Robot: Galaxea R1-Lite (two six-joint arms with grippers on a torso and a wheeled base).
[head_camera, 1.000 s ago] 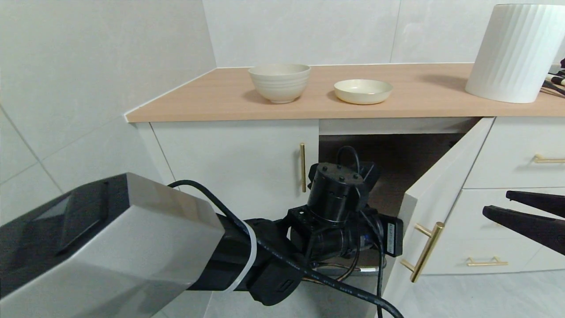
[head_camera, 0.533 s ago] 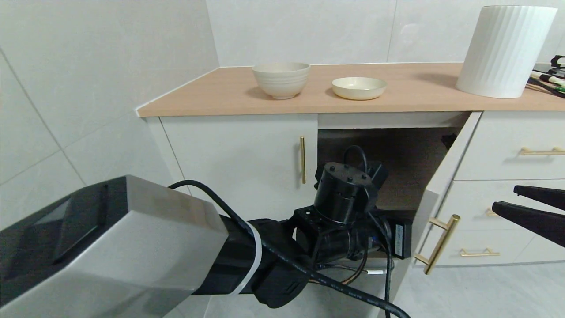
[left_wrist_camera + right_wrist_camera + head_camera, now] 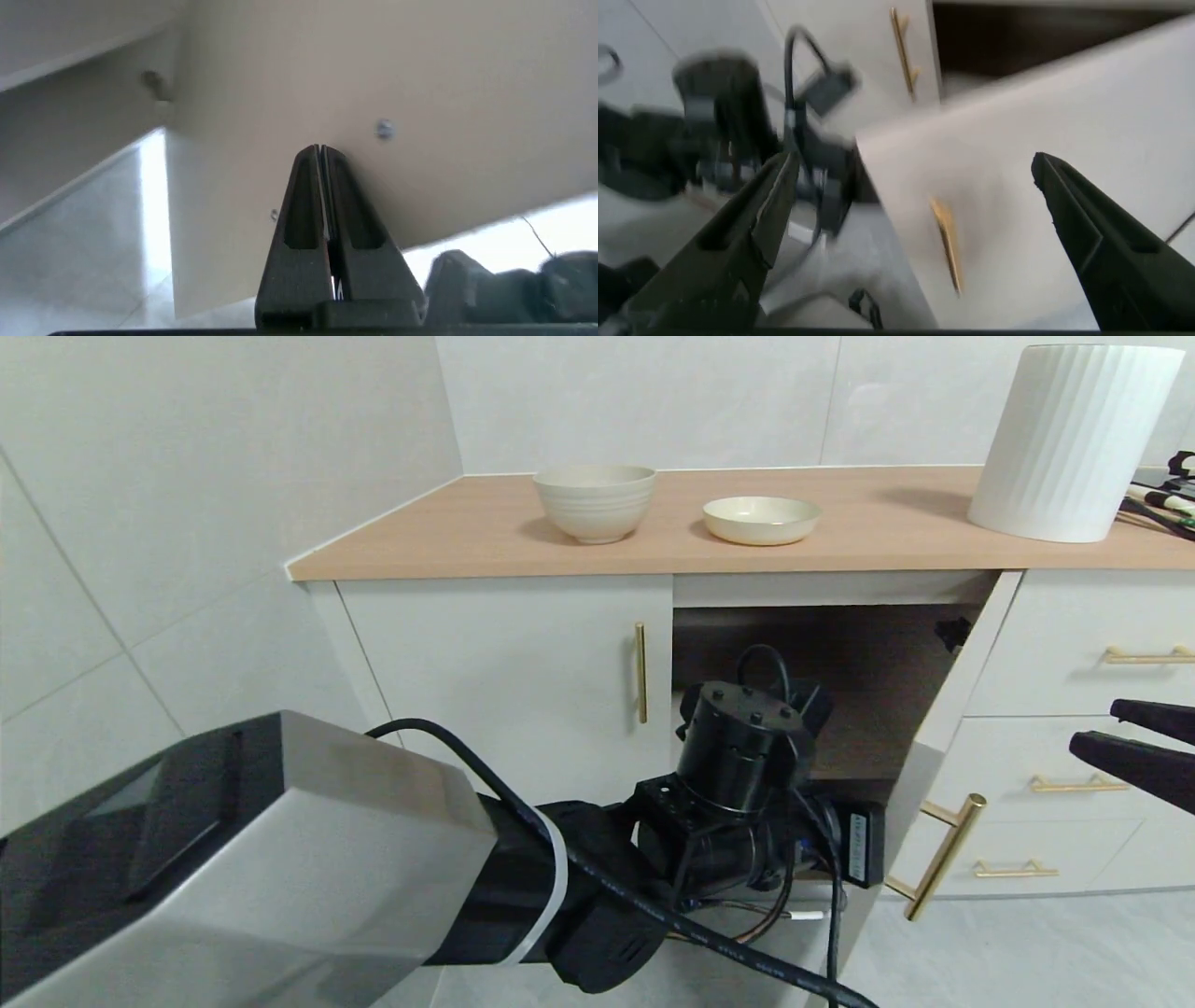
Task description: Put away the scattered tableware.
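Note:
A cream ribbed bowl and a shallow cream dish stand on the wooden counter. Below them the cabinet's right door stands open, showing a dark interior. My left arm reaches low into that opening, its wrist in front of the gap. In the left wrist view my left gripper is shut, with nothing in it, tips against the door's inner face. My right gripper hangs open and empty to the right of the door, at drawer height, its fingers spread wide.
A tall white ribbed container stands at the counter's right, with several utensils beside it. Drawers with gold handles lie right of the open door. The closed left door has a gold handle. A tiled wall bounds the left side.
The head camera has shifted. The cabinet door has swung wider open, with my left wrist moving right behind it. My right gripper has drawn back towards the right.

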